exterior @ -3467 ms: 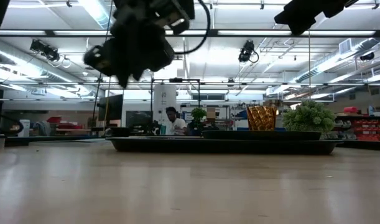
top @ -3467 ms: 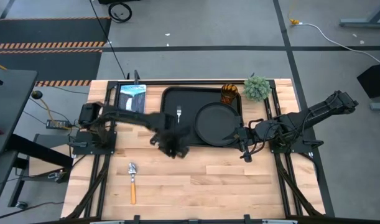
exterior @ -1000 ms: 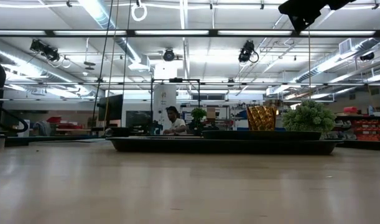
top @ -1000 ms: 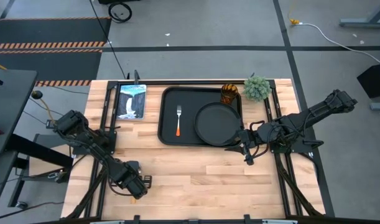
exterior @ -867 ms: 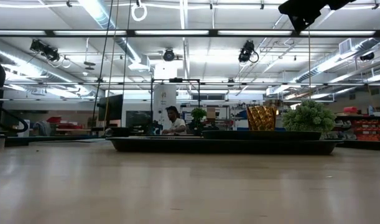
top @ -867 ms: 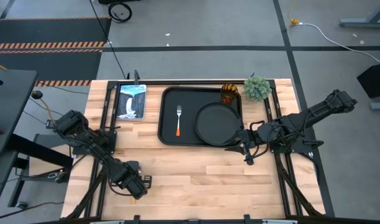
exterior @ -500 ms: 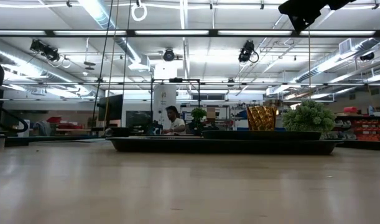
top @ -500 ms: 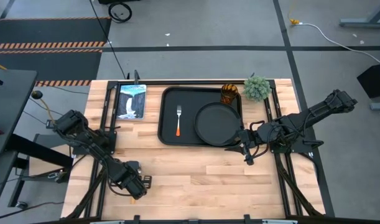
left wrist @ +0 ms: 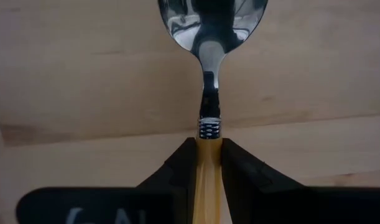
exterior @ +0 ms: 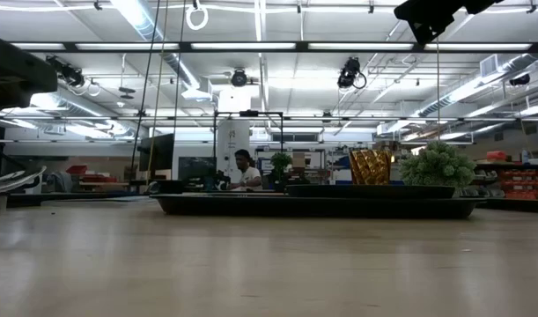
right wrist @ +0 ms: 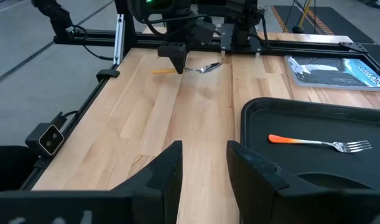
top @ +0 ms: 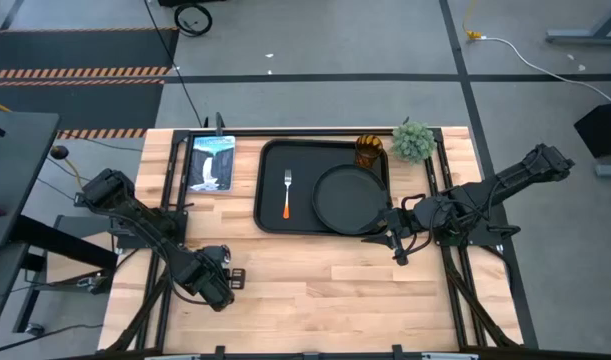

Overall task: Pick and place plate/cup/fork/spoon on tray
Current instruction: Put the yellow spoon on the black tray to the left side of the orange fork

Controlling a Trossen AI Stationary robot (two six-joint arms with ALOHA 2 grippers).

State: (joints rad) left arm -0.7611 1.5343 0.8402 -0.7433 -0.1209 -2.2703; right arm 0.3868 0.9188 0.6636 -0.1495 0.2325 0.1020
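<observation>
The black tray lies at the table's far middle. On it rest the round black plate and the orange-handled fork. The amber cup stands at the tray's far right corner. My left gripper is near the table's near left edge, shut on the spoon, which it hides in the high view. The spoon also shows in the right wrist view. My right gripper is open and empty beside the tray's near right corner. My left gripper pinches the spoon's orange handle between its two fingers, just behind the metal collar at the bowl end. The fingers come from above and lie across the handle. In the right wrist view the spoon is level, a little above the table.
A small green potted plant stands right of the cup at the far right. A blue-and-white booklet lies left of the tray. Bare wood lies between the tray and the table's near edge. A person shows in the room behind.
My left arm has come down and its gripper has gone toward the table's near left edge, closing on the spoon. The arm now shows at the low view's upper left.
</observation>
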